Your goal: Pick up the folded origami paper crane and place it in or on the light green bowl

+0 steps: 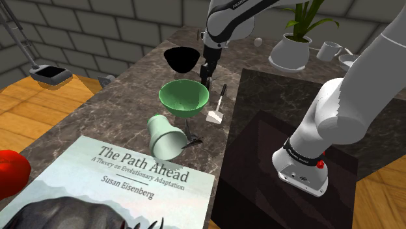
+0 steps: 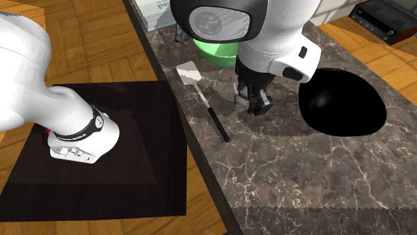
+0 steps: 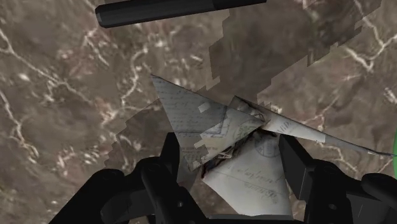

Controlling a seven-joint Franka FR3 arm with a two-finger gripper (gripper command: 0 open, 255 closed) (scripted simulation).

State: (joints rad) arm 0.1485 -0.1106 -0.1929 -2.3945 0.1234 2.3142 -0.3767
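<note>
One green bowl (image 1: 185, 97), one black bowl (image 1: 181, 60), one spatula (image 1: 215, 117), two cups (image 1: 166, 138), one book (image 1: 130, 185), one paper crane (image 3: 222, 137), one potted plant (image 1: 291, 52).

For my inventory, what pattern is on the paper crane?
The crane is off-white with faint handwriting, clearest in the wrist view.

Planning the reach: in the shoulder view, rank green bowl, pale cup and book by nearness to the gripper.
1. Green bowl, right beside the gripper.
2. Pale cup, on its side, below the bowl.
3. Book, lowest in the view.
</note>
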